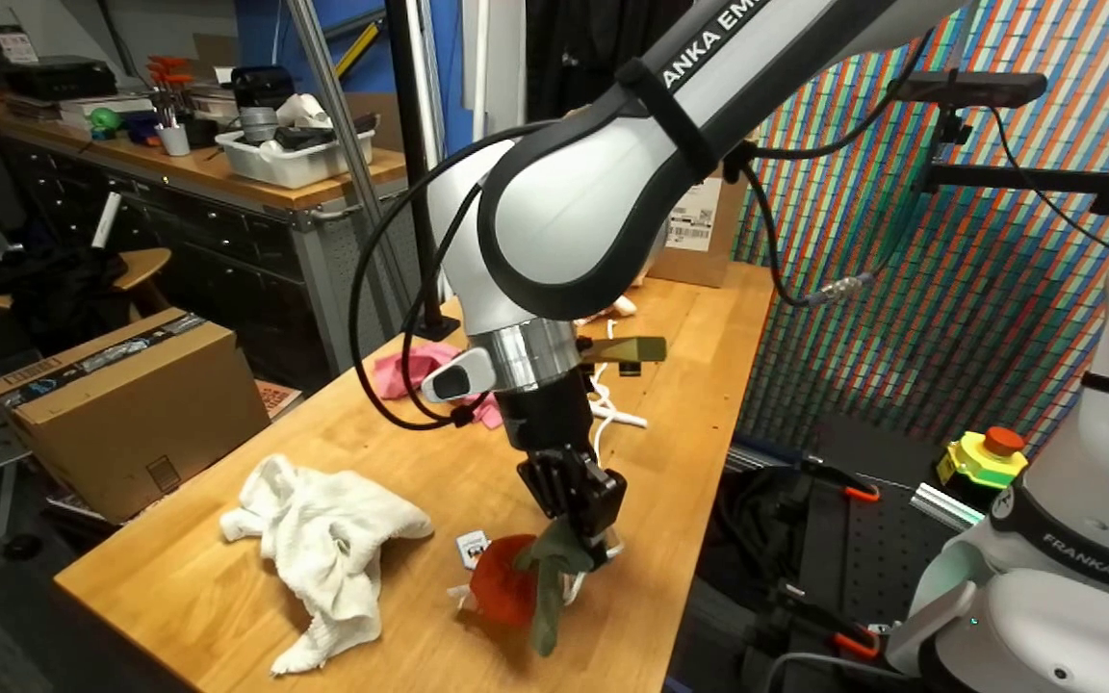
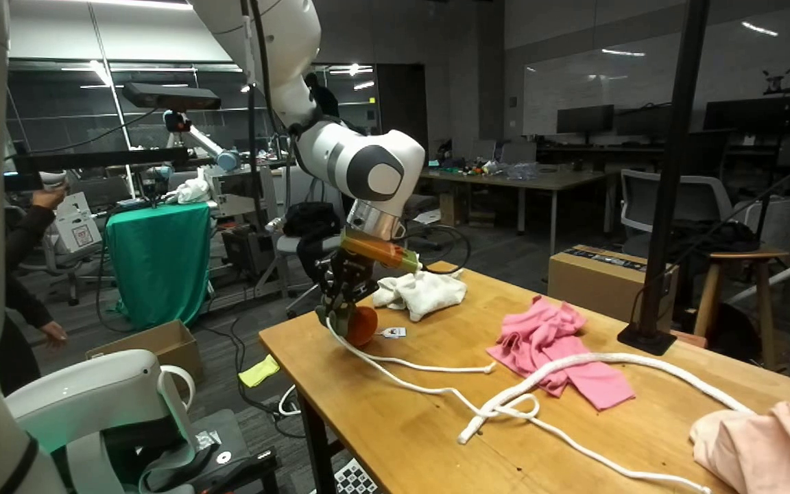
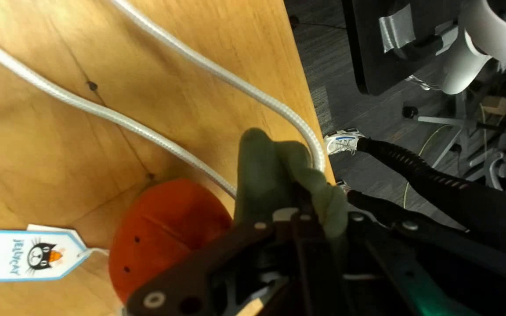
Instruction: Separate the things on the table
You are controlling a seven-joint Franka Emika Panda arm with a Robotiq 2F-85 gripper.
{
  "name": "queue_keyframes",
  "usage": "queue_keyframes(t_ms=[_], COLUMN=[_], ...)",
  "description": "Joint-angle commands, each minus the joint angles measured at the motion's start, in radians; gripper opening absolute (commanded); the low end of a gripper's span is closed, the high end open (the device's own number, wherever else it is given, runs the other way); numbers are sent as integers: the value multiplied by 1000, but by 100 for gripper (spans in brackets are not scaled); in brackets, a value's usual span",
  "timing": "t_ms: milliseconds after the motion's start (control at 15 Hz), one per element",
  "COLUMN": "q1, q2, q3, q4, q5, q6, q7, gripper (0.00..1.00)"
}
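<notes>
Plush (image 1: pixel 502 582) lies below the end effector (image 1: pixel 593 541), green top (image 1: pixel 547 589) clamped.

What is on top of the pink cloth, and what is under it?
A thick white cord crosses over the pink cloth. The wooden table shows around it; anything between them is hidden.

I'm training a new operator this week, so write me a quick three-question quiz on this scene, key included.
1. Multiple choice: What do the jaws grip?
a) the peach cloth
b) the green leaves of the red toy
c) the cardboard box
2. True or false: A white rope crosses over the pink cloth.
3. Fill in: The tag shows a picture of a black-and-white ____.

Key: 1. b; 2. True; 3. cat
</notes>
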Motion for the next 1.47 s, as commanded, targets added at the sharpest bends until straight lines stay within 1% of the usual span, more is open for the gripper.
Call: queue_keyframes(t_ms=[0, 333, 533, 600, 667, 733, 1000, 1067, 1133, 1200, 1267, 1400], q1=[7, 4, 14, 15, 17, 18, 19, 17, 17, 14, 15, 12], q2=[-16, -42, -27, -23, -16, -14, -10, -8, -6, -7, -6, -2], q3=[30, 56, 52, 49, 46, 44, 30, 24, 19, 11, 4, -18], q4=[-1, -4, 0, 3, 11, 14, 22, 24, 25, 24, 23, 19], q5=[34, 84, 73, 65, 55, 49, 11, 0, -11, -25, -45, -99], q6=[-26, -46, -20, -21, -23, -22, -7, -3, 9, 26, 44, 107], q7=[-5, -31, -8, -1, 10, 14, 42, 50, 61, 68, 84, 110], gripper=[7, 7, 10, 35, 36, 42, 74, 81, 88, 96, 99, 100])
